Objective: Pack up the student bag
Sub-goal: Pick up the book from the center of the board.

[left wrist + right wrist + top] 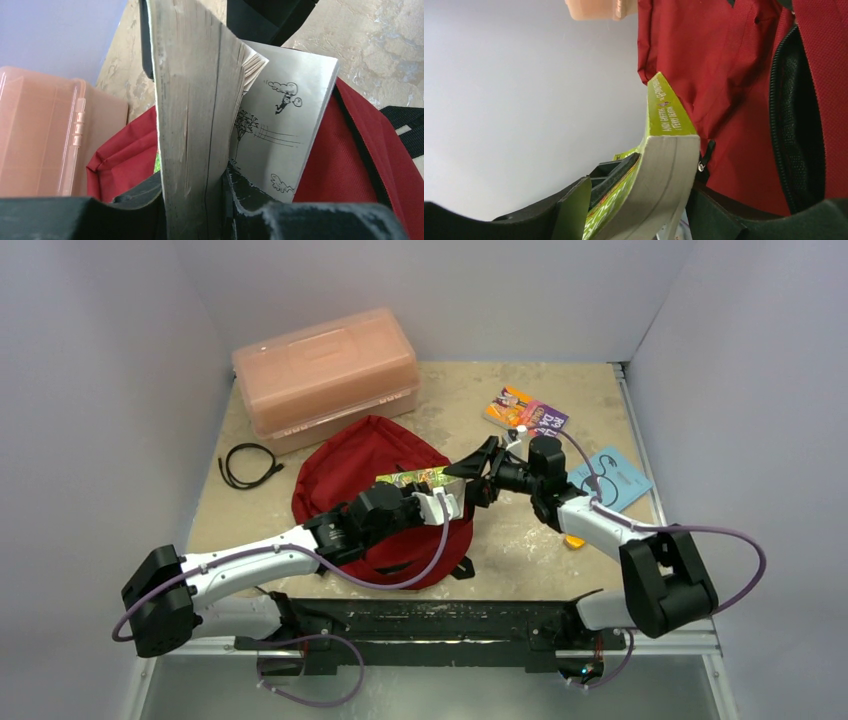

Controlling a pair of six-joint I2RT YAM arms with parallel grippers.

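Pale grey walls box in a mottled beige tabletop (515, 545), where the dark red student bag (350, 465) lies flat in the middle, just in front of a translucent orange-pink plastic box (325, 375). Above the bag's right side both arms meet on one green-spined paperback (412, 478). The left gripper (443, 505) is clamped on the page block from the near side. Its wrist view shows the fingers (142, 197) pinching the pages, with a cartoon page fanned loose. The right gripper (478, 478) is closing on the book's right end, the spine facing its own camera. The coming double grip looks like a handover, or a steadying hold so the floppy book does not splay before going in at the black zip (796, 125), which appears open. Bright booklets (525, 412) and a black cable (248, 465) lie on the table.
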